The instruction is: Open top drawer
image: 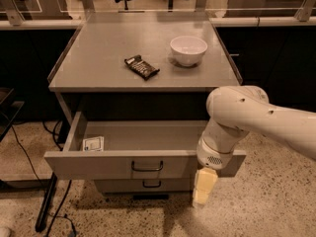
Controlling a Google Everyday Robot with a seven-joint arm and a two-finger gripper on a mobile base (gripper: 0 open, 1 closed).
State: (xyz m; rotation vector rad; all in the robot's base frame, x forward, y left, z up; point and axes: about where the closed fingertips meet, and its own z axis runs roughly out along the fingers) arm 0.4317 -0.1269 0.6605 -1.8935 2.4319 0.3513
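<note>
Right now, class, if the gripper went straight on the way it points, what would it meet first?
The gripper points down, in front of the right end of the open top drawer. Straight on it would likely meet the speckled floor first; nothing shows between, though depth is unclear.

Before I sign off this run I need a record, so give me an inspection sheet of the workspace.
Surface: grey cabinet top, flat.
Job's things: top drawer pulled well out; its handle free.
Clutter: white bowl and dark snack bar on the top; small packet in the drawer's left corner.
End effector: end effector hangs low before the drawer's right end, pointing down.
Cables: dark cables on the floor at left.
Surroundings: lower drawer shut; speckled floor.
</note>
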